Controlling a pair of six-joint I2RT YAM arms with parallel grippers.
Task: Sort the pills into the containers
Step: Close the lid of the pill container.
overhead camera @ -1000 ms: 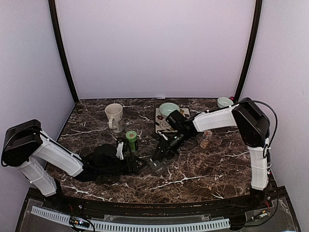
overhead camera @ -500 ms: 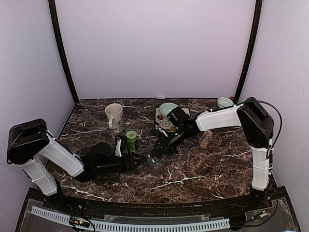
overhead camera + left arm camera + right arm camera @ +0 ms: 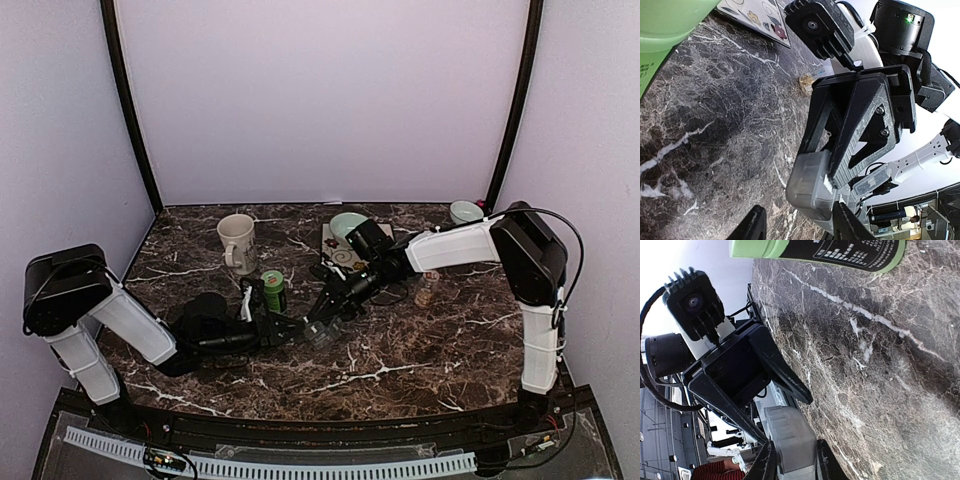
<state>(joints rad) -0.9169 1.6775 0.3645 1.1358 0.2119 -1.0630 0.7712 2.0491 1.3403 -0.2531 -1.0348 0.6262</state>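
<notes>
Snugly, right claw around containers.

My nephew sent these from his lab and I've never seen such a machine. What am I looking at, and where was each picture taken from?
Two robot arms are bolted at the near edge of a marble table. The wide picture looks down from above; the two close-ups come from a camera on each wrist. On the table stand a cream mug, a green-capped bottle and a pale green bowl. The right gripper is clamped on a small grey pill container; the left gripper is open, facing it.
</notes>
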